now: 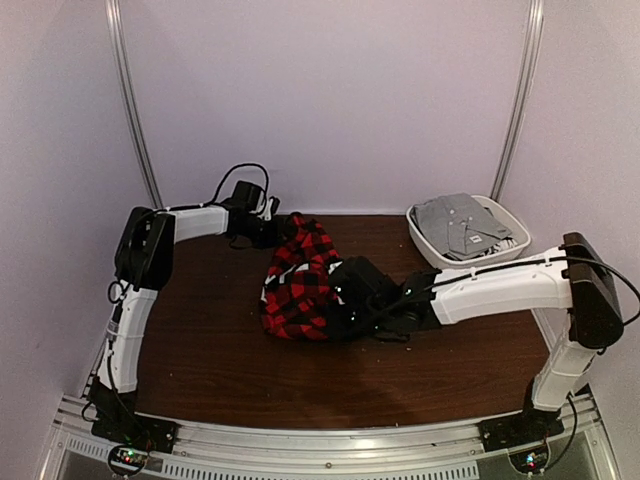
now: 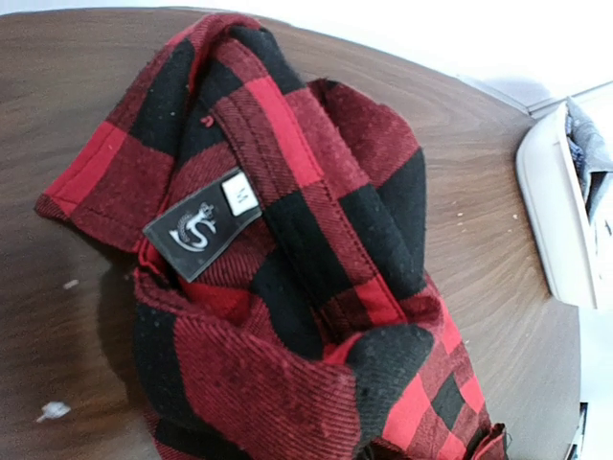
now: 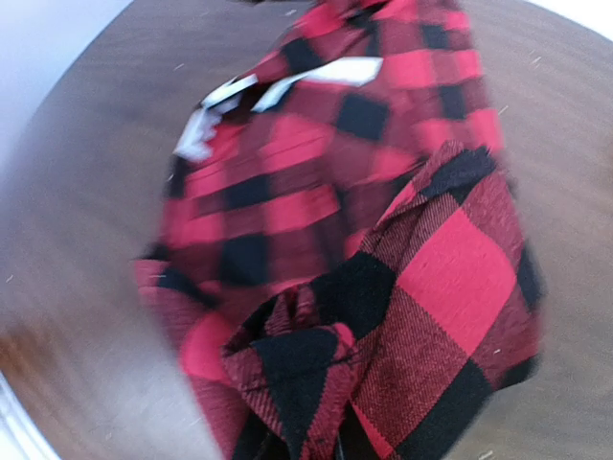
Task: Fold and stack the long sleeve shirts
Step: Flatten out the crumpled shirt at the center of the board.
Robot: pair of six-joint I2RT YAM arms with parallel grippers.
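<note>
Lying bunched at the middle of the brown surface [image 1: 215, 345], the red-and-black checked shirt [image 1: 298, 285] is forming a long heap whose axis is running from far to near. Both arms are reaching in to it: the left arm is bending round the far left, and the right arm is stretching low across from the right. A white basket [image 1: 428, 250] is sitting at the far right corner, well apart from the shirt, with grey folded clothing [image 1: 462, 225] lying inside.

The left hand [image 1: 262, 228] is hanging just beside the far tip of the heap, fingers together. Its own camera is looking down on the collar and a black label [image 2: 196, 230], but no fingers are showing there, so I cannot tell whether cloth is pinched between them. The right hand [image 1: 348, 303] is holding up cloth from the near right flank of the heap. Its camera picture is smeared and filled with cloth, but its fingers are together.

The coming move is probably depending on spreading the heap along that far-to-near line, with the right hand looking nearer to the bulk. Open room is lying left of and nearer than the shirt; the right arm is crowding the right side.
</note>
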